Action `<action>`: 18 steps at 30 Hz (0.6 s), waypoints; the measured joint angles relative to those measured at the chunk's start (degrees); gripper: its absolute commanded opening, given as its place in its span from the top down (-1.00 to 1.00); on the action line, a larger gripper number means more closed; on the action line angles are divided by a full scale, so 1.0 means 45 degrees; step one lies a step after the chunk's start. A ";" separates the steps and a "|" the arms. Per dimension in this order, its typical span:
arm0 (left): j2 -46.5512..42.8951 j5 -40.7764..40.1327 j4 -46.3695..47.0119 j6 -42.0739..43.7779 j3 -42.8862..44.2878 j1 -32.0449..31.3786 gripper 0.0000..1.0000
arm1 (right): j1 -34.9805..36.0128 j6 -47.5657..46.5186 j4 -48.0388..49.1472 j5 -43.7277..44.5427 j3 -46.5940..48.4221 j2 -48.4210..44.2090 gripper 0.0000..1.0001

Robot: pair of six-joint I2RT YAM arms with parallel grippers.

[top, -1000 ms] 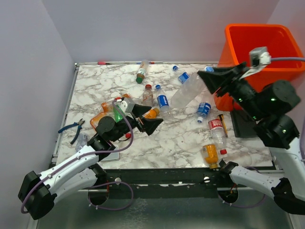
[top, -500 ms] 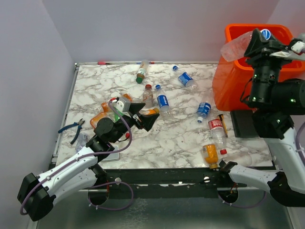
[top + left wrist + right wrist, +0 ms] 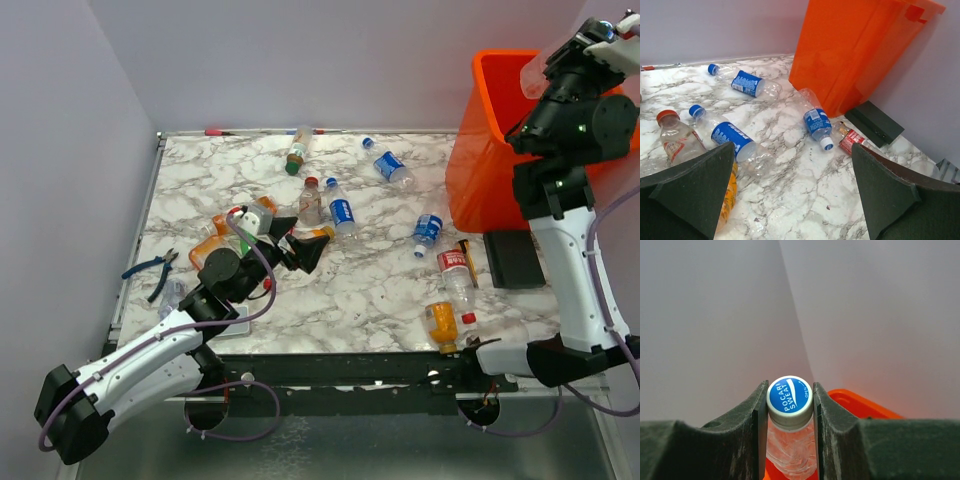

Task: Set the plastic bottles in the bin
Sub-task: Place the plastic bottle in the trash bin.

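One clear plastic bottle [image 3: 790, 445] with a blue cap is pinched at its neck between the fingers of the right gripper [image 3: 789, 390], which are closed tight on it just under the cap. It hangs above the open bin [image 3: 495, 150], whose orange rim shows right beneath it in the right wrist view. From the top camera the right arm is raised high at the far right, over the bin. The bin stands at the table's far right corner, and a flat black block [image 3: 512, 258] lies against its near side. The other bottles lie scattered on the marbled table [image 3: 380, 290]. A blue-labelled one [image 3: 388, 165] is near the far edge, another [image 3: 341, 210] is mid-table, and a third [image 3: 427, 230] is close to the bin's base. A red-labelled bottle [image 3: 455, 272] and an orange one [image 3: 441, 325] sit toward the near right edge. A brown bottle with a green cap [image 3: 296, 155] lies at the far edge. The left gripper [image 3: 792, 165] hovers well above the middle of the table with its fingers spread wide and nothing between them, beside a cluster of orange bottles [image 3: 215, 235] and a red-capped clear one [image 3: 311, 195]. Blue-handled pliers [image 3: 152, 268] lie near the left edge.
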 measured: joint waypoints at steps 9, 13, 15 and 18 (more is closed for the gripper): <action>-0.0117 -0.0330 -0.0423 0.0141 0.0005 -0.0291 -0.98 | -0.2778 0.5314 -0.3002 -0.1428 0.1525 0.2628 0.99; -0.0131 -0.0476 -0.0432 0.0228 0.0005 -0.0359 -0.98 | -0.3449 0.6955 -0.3959 -0.2108 0.1923 0.3832 0.99; -0.0126 -0.0495 -0.0437 0.0243 0.0005 -0.0359 -0.98 | -0.3619 0.7359 -0.4192 -0.2375 0.1982 0.4265 0.99; -0.0097 -0.0510 -0.0437 0.0253 0.0010 -0.0359 -0.98 | -0.3823 0.7805 -0.4648 -0.2603 0.1967 0.4726 0.97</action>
